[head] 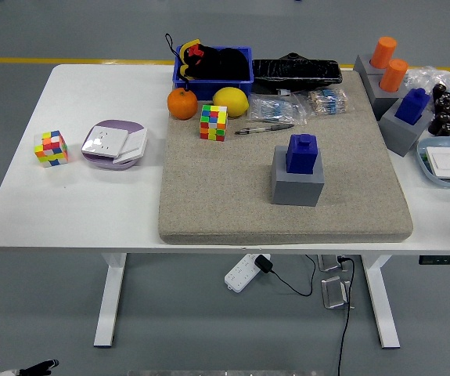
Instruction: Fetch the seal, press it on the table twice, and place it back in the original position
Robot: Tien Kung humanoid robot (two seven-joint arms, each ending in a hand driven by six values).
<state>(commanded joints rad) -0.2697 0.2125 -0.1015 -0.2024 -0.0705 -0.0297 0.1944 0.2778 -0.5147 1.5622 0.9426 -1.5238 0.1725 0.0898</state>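
— Where are your fingers?

— Barely in view. Black fingertips (21, 366) of my left hand (5, 368) poke in at the bottom left corner, below the table (107, 204) and well short of its near edge. I cannot tell how far open they are; they touch nothing I can see. Of my right hand just a dark tip shows, at the right edge.

— And the seal?

— The blue seal (300, 153) stands upright on its grey base (297, 186), on the beige mat (232, 204), right of the mat's middle. It is well apart from my left fingertips, far across the table and to their right. Nothing holds it.

— What lies around it?

— A pen (262, 129) just beyond it, then bagged items (275, 108). To the far left of the mat sit a cube (213, 123), an orange (181, 103) and a lemon (230, 102), with a blue bin (212, 77) behind them. Off the mat at the right stand another blue seal on a grey base (410, 117) and two orange seals (387, 63). At the left, on bare table, are a second cube (51, 148) and a purple dish (113, 144).
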